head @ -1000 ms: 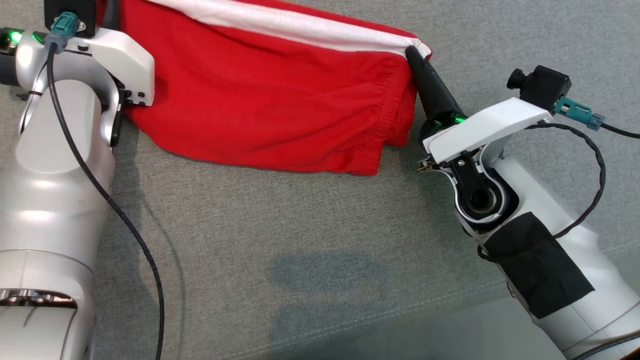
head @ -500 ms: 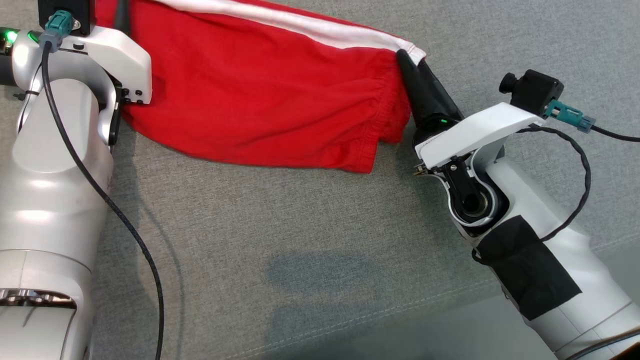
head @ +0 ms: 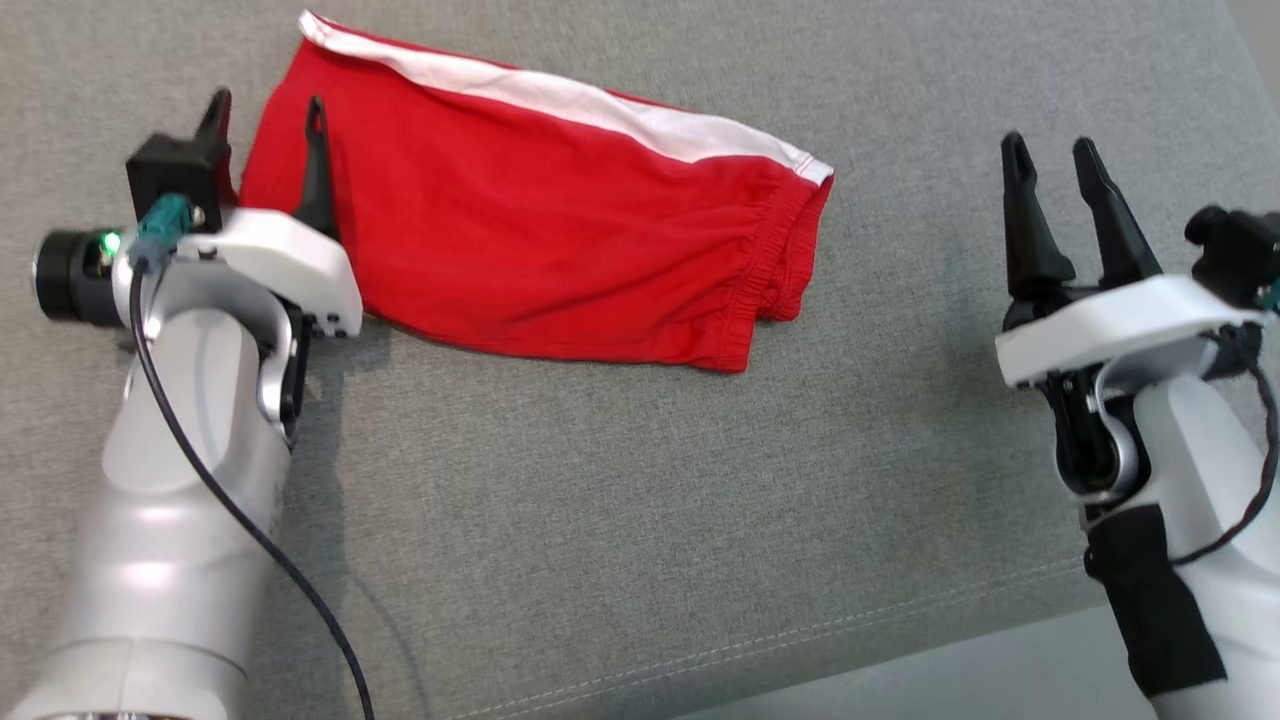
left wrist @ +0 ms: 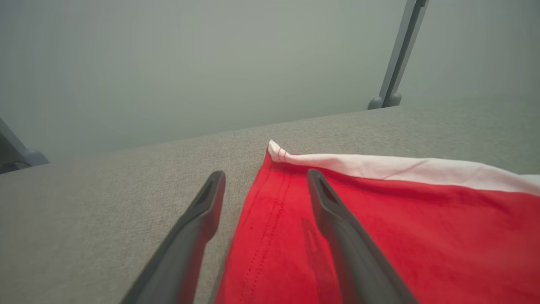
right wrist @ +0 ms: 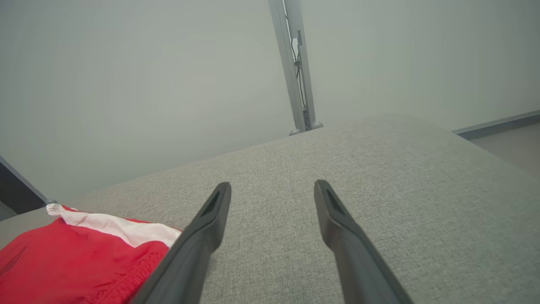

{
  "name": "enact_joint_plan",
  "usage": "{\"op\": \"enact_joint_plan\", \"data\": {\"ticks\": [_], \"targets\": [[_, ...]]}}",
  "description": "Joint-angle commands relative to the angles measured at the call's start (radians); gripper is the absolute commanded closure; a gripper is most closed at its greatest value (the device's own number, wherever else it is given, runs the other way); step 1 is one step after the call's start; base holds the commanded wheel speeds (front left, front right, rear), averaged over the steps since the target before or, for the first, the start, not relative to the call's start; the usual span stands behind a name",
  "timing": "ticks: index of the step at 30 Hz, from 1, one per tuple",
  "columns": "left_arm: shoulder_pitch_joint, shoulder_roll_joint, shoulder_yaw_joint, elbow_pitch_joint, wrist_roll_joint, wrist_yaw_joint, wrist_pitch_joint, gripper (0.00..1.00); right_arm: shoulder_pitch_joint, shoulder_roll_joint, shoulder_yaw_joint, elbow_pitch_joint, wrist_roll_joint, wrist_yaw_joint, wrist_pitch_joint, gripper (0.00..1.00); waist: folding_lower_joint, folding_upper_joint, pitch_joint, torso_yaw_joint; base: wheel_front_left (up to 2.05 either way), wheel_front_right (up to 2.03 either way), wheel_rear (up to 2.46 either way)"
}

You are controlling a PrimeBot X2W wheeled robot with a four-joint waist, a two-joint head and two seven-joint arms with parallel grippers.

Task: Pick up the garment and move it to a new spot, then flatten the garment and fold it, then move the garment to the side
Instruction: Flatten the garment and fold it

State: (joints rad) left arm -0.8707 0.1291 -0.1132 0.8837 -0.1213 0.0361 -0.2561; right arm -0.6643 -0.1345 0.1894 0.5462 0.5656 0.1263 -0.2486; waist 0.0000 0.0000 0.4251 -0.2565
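The garment (head: pixel 560 240) is a pair of red shorts with a white side stripe, lying folded flat on the grey fabric surface (head: pixel 640 480). My left gripper (head: pixel 267 115) stands open over the garment's left edge, one finger above the red cloth and the other off it; the left wrist view shows the garment (left wrist: pixel 379 228) lying loose under that gripper (left wrist: pixel 265 179). My right gripper (head: pixel 1050 155) is open, well to the right of the elastic waistband, with nothing between its fingers. In the right wrist view the garment (right wrist: pixel 80 253) lies at the lower left of the right gripper (right wrist: pixel 272 188).
The grey surface's front seam (head: pixel 800 640) runs near the bottom of the head view, with its edge beyond. A grey metal post (right wrist: pixel 295 67) stands behind the far edge, and another post (left wrist: pixel 398 55) stands at the back in the left wrist view.
Both grippers have opened and let go of the garment, which now lies flat. The right gripper has drawn away to the right; the left arm has pulled back. The head camera has also shifted.
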Motion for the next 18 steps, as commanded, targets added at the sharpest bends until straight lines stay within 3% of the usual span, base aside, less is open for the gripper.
{"op": "enact_joint_plan", "data": {"ticks": [1,4,8,18], "targets": [[0.026,0.024,0.032,-0.039,-0.017,0.0,-0.006,0.0,0.043,0.013,-0.017,-0.051,-0.065,0.004,-0.013,0.0,0.0,0.0,-0.031,0.015,0.0,0.0,0.0],[0.093,0.012,0.055,-0.065,-0.032,-0.002,-0.006,0.0,0.095,0.031,-0.072,-0.109,-0.208,0.004,-0.013,0.0,0.0,0.0,-0.056,0.018,0.0,0.0,0.0],[0.138,0.005,0.078,-0.081,-0.042,-0.01,-0.006,0.0,0.139,0.054,-0.115,-0.152,-0.31,0.004,-0.013,0.0,0.0,0.0,-0.066,0.016,0.0,0.0,0.0],[0.131,0.011,0.111,-0.04,-0.048,-0.035,-0.006,0.0,0.191,0.077,-0.12,-0.167,-0.331,0.004,-0.013,0.0,0.0,0.0,-0.038,-0.012,0.0,0.0,0.0]]}}
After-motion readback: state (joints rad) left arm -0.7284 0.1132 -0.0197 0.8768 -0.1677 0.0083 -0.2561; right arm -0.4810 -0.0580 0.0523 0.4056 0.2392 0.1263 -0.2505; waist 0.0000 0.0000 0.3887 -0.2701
